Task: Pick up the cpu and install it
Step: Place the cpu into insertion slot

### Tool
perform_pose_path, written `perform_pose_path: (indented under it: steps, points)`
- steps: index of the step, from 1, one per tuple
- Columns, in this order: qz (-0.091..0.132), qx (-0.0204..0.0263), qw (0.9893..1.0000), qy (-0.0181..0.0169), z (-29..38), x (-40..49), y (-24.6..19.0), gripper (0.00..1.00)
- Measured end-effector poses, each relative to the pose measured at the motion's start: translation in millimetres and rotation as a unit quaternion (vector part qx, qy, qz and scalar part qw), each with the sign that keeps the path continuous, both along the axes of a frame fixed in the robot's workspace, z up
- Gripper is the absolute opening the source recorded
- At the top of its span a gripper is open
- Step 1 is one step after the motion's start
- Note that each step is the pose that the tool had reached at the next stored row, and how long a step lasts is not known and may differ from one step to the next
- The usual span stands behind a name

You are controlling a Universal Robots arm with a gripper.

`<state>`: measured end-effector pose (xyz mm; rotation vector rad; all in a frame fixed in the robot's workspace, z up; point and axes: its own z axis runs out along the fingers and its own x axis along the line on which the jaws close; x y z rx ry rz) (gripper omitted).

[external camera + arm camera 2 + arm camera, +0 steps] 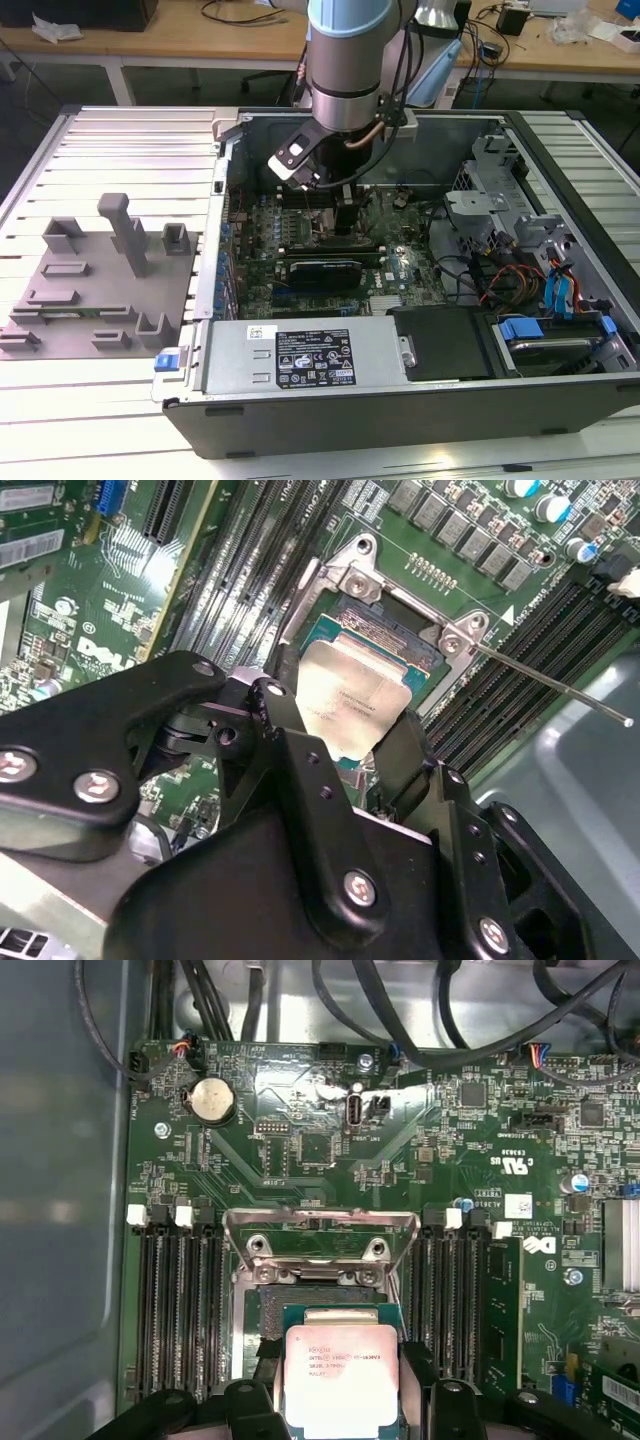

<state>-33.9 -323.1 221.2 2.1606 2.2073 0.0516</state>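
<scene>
Electronics lab or workshop, open computer case point(400, 410) on slatted metal bench point(130, 140), cable-strewn wooden desks point(180, 35) behind

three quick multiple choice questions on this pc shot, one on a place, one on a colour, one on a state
1. Where is the cpu?
A. on the grey tray
B. between the claw's fingers, over the socket
C. on the drive cage

2. What colour is the cpu's top?
A. silvery
B. blue
C. black

3. How is the socket's metal frame?
A. closed over the cpu
B. swung open
C. missing

Answers:
1 B: both wrist views show the claw gripping it over the socket.
2 A: its top shines silvery.
3 B: the frame is tipped back and leaves the socket uncovered.
</scene>
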Motion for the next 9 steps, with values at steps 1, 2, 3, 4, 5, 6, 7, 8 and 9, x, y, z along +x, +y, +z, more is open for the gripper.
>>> perform_pose_path:
  steps: [1,2,3,4,5,6,7,8,9]
  points:
    - [0.0,0.0,1.0,0.0001,-0.1,0.1,1.7,0.55]
    - [0.0,0.0,1.0,0.0003,-0.2,0.1,2.5,0.55]
    - [0.0,0.0001,1.0,0.0007,-0.6,0.1,3.5,0.55]
    - [0.0,0.0,1.0,0.0016,-1.2,0.1,4.4,0.55]
    - [0.0,0.0,1.0,0.0025,-2.0,0.1,4.7,0.55]
    - [0.0,-0.0004,1.0,0.0047,-3.3,0.1,5.1,0.55]
    - [-0.001,-0.0006,1.0,0.0068,-4.6,0.1,5.5,0.55]
    - [-0.001,-0.0007,1.0,0.0082,-5.2,0.0,5.9,0.55]
    - [-0.001,-0.0007,1.0,0.0094,-5.8,0.1,6.2,0.55]
